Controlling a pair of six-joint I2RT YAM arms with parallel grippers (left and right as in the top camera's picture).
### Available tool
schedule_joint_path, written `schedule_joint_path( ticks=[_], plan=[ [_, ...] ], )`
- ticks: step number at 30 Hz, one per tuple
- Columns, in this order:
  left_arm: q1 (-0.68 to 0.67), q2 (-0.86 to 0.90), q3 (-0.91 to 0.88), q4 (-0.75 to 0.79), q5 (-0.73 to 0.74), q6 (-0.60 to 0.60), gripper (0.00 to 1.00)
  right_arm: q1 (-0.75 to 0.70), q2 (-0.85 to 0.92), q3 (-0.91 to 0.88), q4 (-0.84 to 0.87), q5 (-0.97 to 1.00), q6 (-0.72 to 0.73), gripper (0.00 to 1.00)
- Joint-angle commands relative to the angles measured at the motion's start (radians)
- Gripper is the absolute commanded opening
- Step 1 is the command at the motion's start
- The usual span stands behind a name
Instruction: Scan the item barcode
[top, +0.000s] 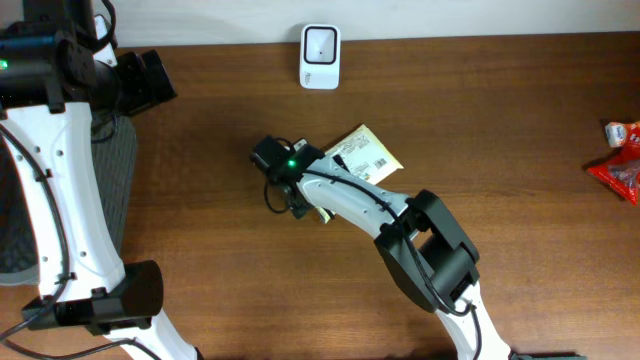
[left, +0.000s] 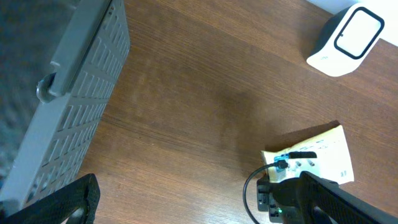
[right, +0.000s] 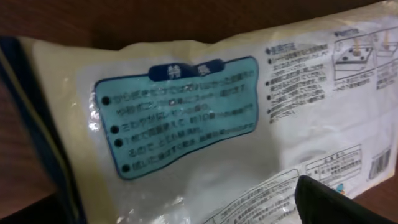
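Left arm (top: 40, 190): white links rise from base at lower left, run up left side to black wrist at upper left. Left tool (top: 150, 82) points right, jaws spread wide. Left wrist view shows two black fingers (left: 65, 202), bottom left and bottom right corners.
Right arm (top: 370, 205): base at bottom, right of centre; black elbow block; white forearm reaches up-left toward middle. Green light lit on wrist. Right tool (top: 288, 200) angled downward, jaws wide apart. One dark finger (right: 339, 202) shows at lower right of right wrist view.
Arms well apart.
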Motion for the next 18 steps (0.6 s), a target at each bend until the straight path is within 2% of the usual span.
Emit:
schedule_joint_path(
  ticks=[1,3,4,6,7,10,11,12,13,15,18],
  plan=[
    [0.008,-0.002,0.005,-0.001,-0.004,-0.01,0.99,0.002,0.032,-0.04,0.031,0.065,0.006,0.99],
    [0.008,-0.002,0.005,-0.001,-0.004,-0.01,0.99,-0.003,0.044,-0.047,0.045,0.11,0.006,1.0],
    [0.008,-0.002,0.005,-0.001,-0.004,-0.01,0.99,-0.005,0.051,-0.048,0.053,0.121,0.006,0.96],
    [0.008,-0.002,0.005,-0.001,-0.004,-0.01,0.99,-0.017,0.058,-0.051,0.073,0.121,0.006,0.82],
    [0.008,-0.002,0.005,-0.001,-0.004,-0.01,0.99,-0.026,0.059,-0.062,0.1,0.121,0.006,0.79],
    [0.008,-0.002,0.005,-0.001,-0.004,-0.01,0.99,-0.058,0.059,-0.104,0.178,0.121,0.007,0.79],
    [0.008,-0.002,0.005,-0.001,-0.004,-0.01,0.99,-0.078,0.059,-0.14,0.224,0.117,0.007,0.69],
    [0.008,-0.002,0.005,-0.001,-0.004,-0.01,0.99,-0.09,0.059,-0.16,0.245,0.108,0.007,0.53],
    [0.008,-0.002,0.005,-0.001,-0.004,-0.01,0.99,-0.099,0.059,-0.169,0.253,0.089,0.007,0.43],
    [0.008,-0.002,0.005,-0.001,-0.004,-0.01,0.99,-0.11,0.055,-0.163,0.228,0.062,0.01,0.04],
    [0.008,-0.002,0.005,-0.001,-0.004,-0.01,0.99,-0.11,0.038,-0.097,0.141,0.047,0.085,0.04]
  ],
)
